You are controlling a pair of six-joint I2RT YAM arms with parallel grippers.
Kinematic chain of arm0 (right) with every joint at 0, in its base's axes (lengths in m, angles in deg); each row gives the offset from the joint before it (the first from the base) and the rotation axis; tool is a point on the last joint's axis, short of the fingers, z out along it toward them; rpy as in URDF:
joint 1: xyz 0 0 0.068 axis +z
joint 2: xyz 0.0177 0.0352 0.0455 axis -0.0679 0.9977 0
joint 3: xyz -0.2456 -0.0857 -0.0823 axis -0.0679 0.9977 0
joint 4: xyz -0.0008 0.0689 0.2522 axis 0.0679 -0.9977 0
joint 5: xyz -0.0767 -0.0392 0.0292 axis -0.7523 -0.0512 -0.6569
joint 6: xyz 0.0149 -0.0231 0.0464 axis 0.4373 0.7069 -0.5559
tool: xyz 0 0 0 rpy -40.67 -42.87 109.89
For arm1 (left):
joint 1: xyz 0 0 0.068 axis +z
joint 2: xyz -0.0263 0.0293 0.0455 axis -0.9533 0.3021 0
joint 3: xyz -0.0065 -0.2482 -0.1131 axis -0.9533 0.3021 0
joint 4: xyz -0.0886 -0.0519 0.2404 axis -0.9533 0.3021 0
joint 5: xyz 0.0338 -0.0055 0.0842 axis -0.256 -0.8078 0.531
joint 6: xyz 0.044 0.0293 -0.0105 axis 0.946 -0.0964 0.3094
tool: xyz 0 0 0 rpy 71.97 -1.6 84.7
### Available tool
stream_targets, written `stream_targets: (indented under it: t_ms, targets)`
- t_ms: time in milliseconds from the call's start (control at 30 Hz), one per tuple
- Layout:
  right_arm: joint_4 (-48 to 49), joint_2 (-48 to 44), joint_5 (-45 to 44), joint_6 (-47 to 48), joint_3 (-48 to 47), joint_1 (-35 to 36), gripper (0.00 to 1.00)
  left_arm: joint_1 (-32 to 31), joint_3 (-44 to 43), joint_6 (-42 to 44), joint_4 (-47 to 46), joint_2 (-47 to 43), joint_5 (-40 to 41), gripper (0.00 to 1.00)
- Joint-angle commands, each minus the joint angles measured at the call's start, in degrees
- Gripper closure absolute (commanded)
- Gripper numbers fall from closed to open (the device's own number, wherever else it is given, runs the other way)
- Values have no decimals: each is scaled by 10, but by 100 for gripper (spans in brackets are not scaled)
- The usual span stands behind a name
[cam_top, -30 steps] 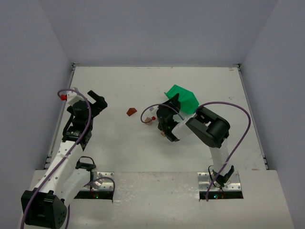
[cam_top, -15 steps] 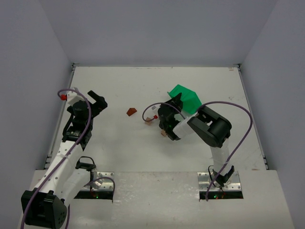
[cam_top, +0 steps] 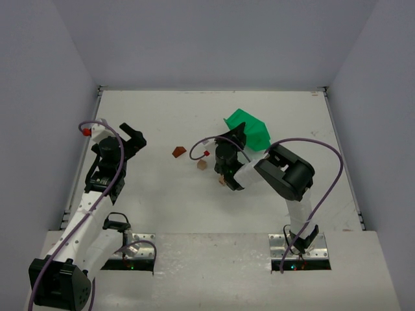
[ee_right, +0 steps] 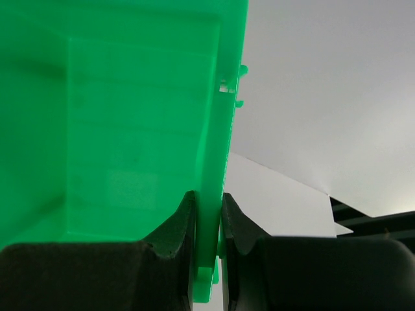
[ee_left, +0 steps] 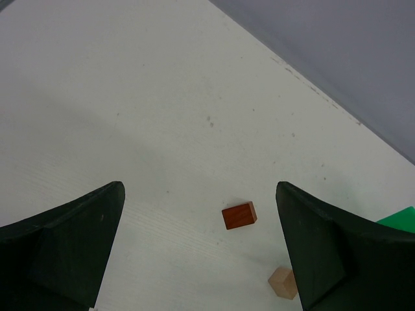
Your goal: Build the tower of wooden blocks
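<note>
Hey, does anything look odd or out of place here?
Yes: the green bin looks tipped up, its wall pinched in the right gripper, while a reddish-brown block and a tan block lie loose on the table, unstacked.

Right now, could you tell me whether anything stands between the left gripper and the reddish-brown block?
Nothing visible does: only bare table lies between the open left gripper and the reddish-brown block; the tan block sits beyond it.

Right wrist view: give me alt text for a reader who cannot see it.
The right gripper is shut on the side wall of a green plastic bin, whose inside fills the left of the frame.
</note>
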Motion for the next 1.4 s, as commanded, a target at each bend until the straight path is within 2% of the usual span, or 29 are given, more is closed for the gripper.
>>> stream_targets:
  t_ms: [0, 67, 133, 167, 200, 233, 267, 300, 333, 500, 567, 633, 800, 933, 1133, 1200, 1367]
  targets:
    - [33, -41, 22, 69, -71, -40, 95, 4, -6, -3, -13, -11, 2, 0]
    - [-22, -61, 37, -4, -85, -66, 99, 4, -4, -5, -13, -11, 2, 0]
    - [-165, -93, 49, -135, -106, -98, 100, 4, -5, -5, -14, -11, -1, 0]
    - [-282, -110, 70, -275, -138, -120, 100, 4, -5, -5, -15, -11, -3, 0]
    - [-457, -129, 111, -512, -200, -150, 100, 4, -4, -5, -17, -11, -5, 0]
    - [-663, -135, 207, -641, -259, -176, 100, 4, -4, -5, -18, -10, -5, 0]
    - [-837, -139, 299, -736, -306, -202, 100, 4, -4, -5, -18, -9, -5, 0]
    - [-912, -141, 376, -772, -326, -229, 100, 4, -4, -5, -18, -9, -3, 0]
    - [-912, -144, 427, -792, -333, -254, 100, 4, -4, -5, -18, -9, -2, 0]
    - [-919, -118, 458, -818, -356, -320, 100, 4, -4, -2, -21, -6, -11, 0]
    - [-974, -90, 557, -886, -408, -366, 100, 4, -6, -1, -22, -2, -13, 0]
    - [-989, -68, 599, -922, -438, -399, 100, 4, -7, 0, -22, 3, -13, 0]
    - [-1001, -11, 597, -992, -487, -457, 98, 4, -9, 0, -24, 14, -14, 0]
    - [-1014, 23, 559, -1059, -525, -498, 91, 4, -10, -1, -26, 18, -16, 0]
    - [-1017, 57, 530, -1106, -548, -532, 90, 4, -9, -1, -25, 18, -12, 0]
    - [-1017, 67, 520, -1132, -558, -563, 88, 4, -9, -1, -25, 17, -12, 0]
    - [-987, 74, 544, -1092, -548, -593, 83, 4, -9, 0, -26, 19, -14, 0]
